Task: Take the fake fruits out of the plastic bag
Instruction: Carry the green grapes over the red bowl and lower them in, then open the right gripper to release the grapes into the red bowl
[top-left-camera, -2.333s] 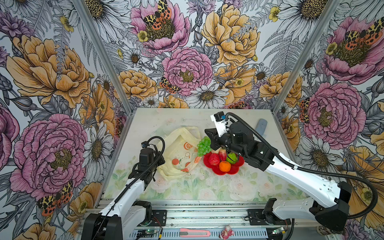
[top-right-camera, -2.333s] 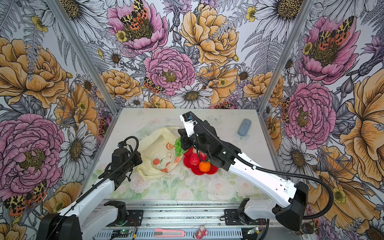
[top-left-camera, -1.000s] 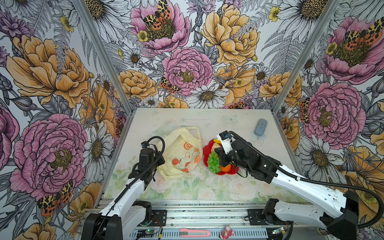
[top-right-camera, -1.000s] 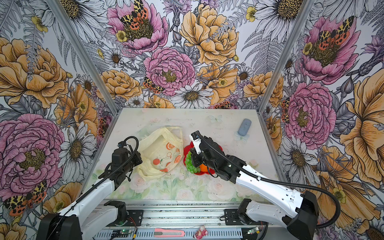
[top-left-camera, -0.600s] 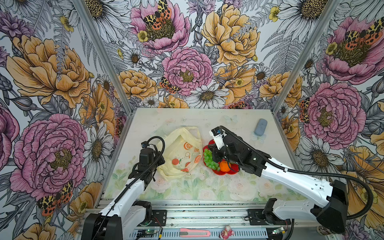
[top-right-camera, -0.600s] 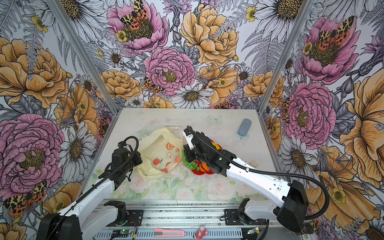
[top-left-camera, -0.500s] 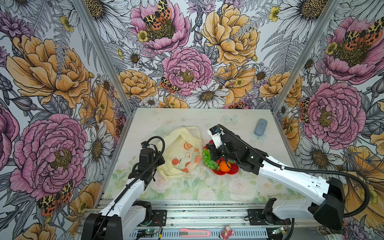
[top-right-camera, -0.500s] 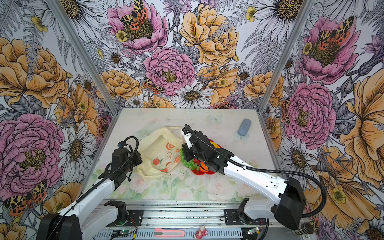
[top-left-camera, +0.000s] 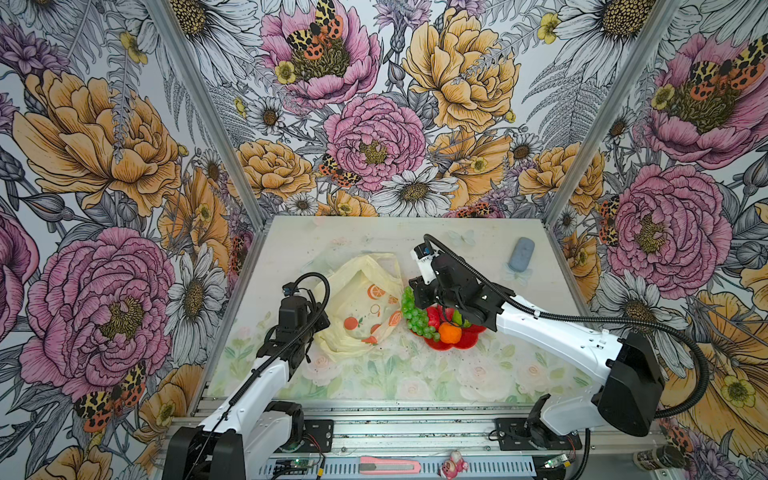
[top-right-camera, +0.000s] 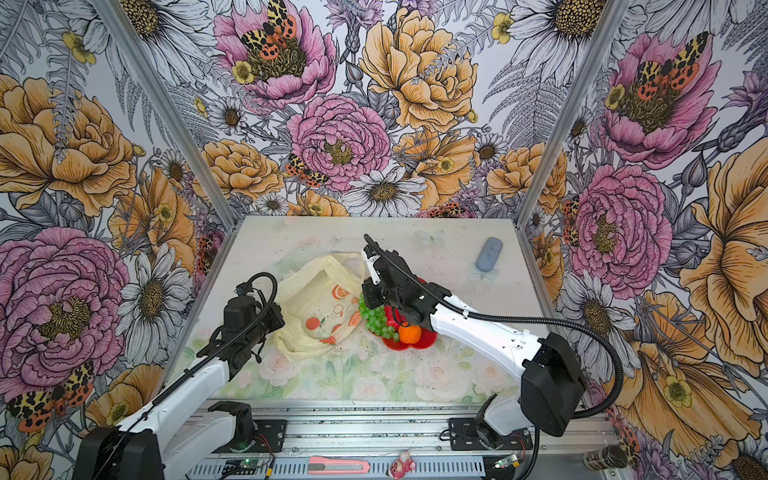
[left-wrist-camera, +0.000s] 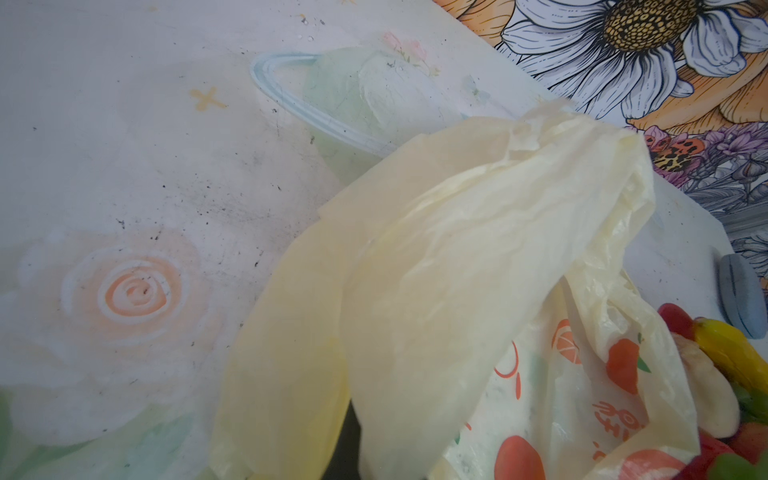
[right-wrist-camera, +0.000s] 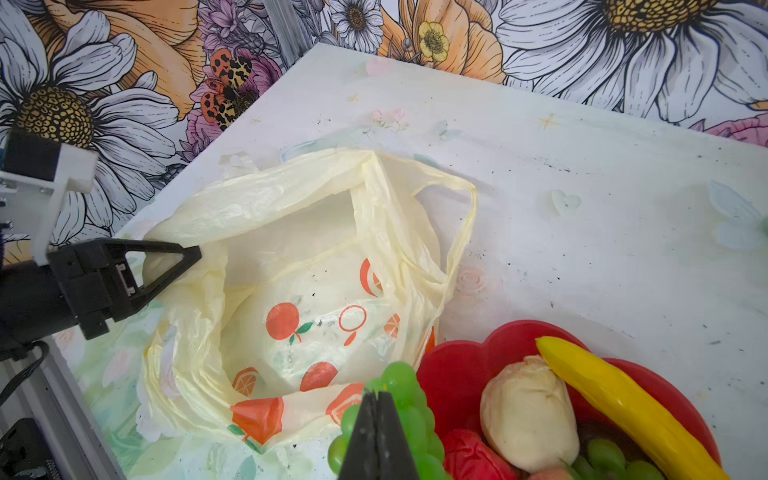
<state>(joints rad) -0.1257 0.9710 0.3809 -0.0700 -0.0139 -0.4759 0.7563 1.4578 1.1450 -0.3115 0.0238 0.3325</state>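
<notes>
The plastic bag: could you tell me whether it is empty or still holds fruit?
Apparently empty: the right wrist view shows only printed oranges inside the open plastic bag; the right gripper holds the green grapes, and the other fake fruits lie on the red plate.

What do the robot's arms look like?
Both arms have smooth white links and chunky black joints. The right arm has a thick ribbed black cable. The left arm has a thinner black cable. A white camera bracket sits at the right wrist. Each arm ends in pointed, triangular black jaws.
</notes>
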